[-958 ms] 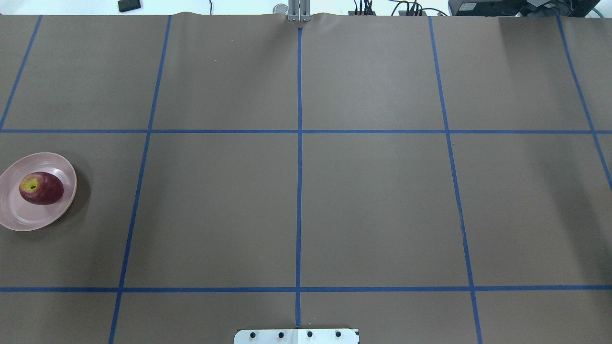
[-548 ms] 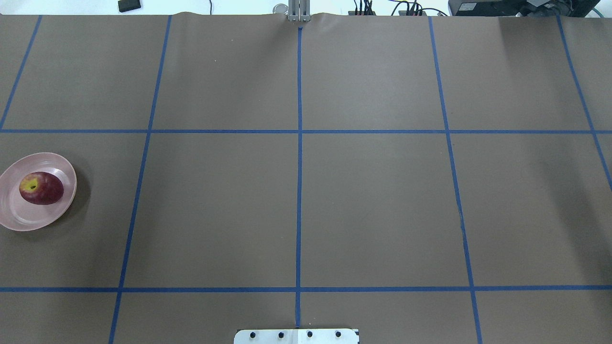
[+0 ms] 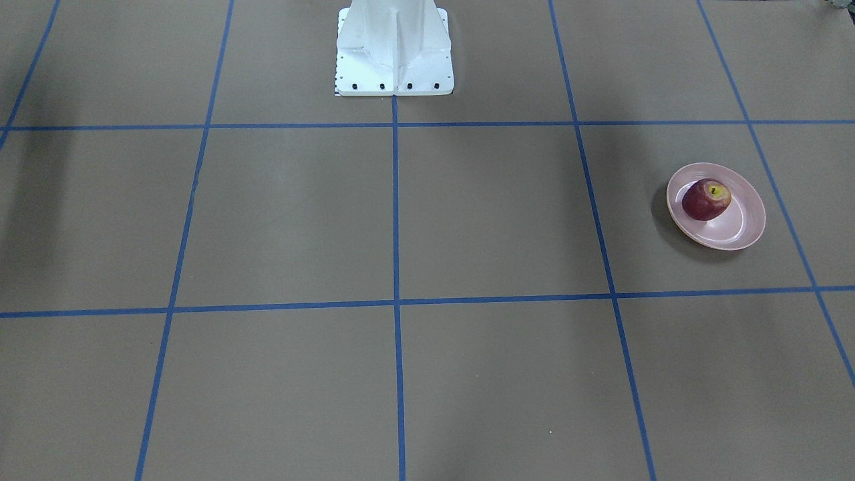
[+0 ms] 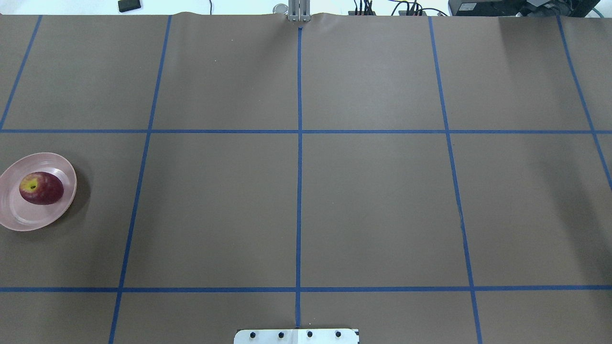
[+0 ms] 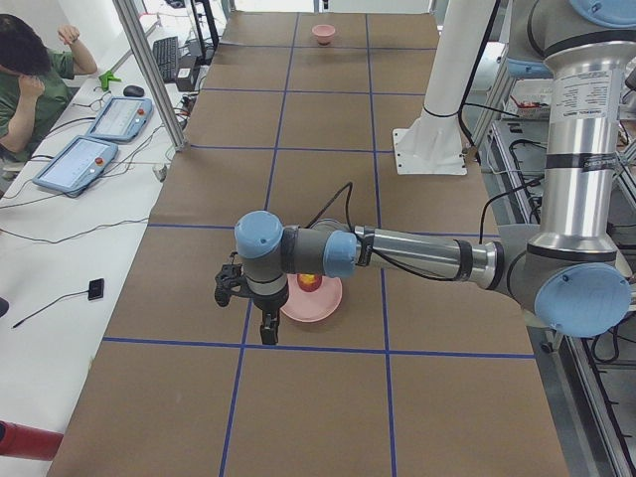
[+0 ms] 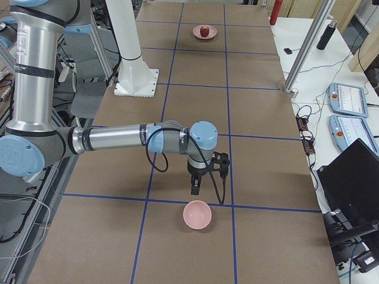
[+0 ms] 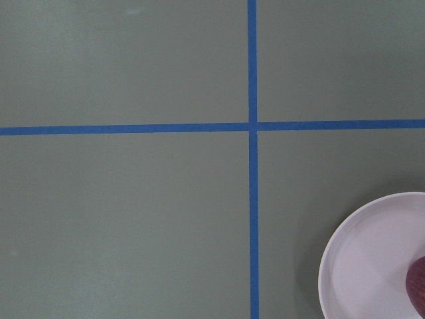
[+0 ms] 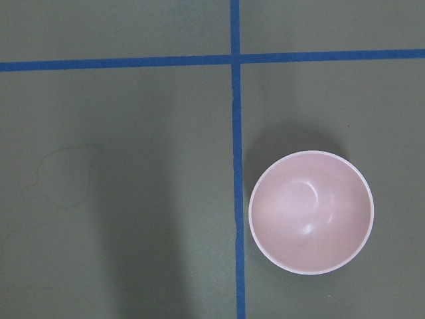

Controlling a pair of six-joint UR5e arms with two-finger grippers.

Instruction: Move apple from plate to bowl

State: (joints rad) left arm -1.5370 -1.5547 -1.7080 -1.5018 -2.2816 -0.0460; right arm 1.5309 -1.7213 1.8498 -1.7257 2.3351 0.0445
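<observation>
**Nearby, not held: the apple lies on its plate beside my left gripper**

The small dark red apple (image 4: 41, 188), with a yellow patch around its stem, lies on its side in the wide, shallow pale pink plate (image 4: 14, 217). The plate stands at the left end of the brown paper-covered table (image 4: 373, 200), which is marked off by blue tape lines (image 4: 299, 191).

From the table's left end, my left gripper (image 5: 266, 330) appears raised above the paper. It is just beside the plate's edge, on the side away from my base. The apple rests in the plate, not between my fingers. My left wrist camera catches only part of the plate's rim and a sliver of the apple at its lower right corner. Only the side view shows this gripper, so I cannot tell how far its fingers are parted.

The small, deep, round pale pink bowl (image 8: 311, 211) sits upright at the opposite end of the table, well apart from the plate. My right gripper (image 6: 195, 188) hangs near it. It too shows only in a side view, and I cannot tell how far it is open.
</observation>
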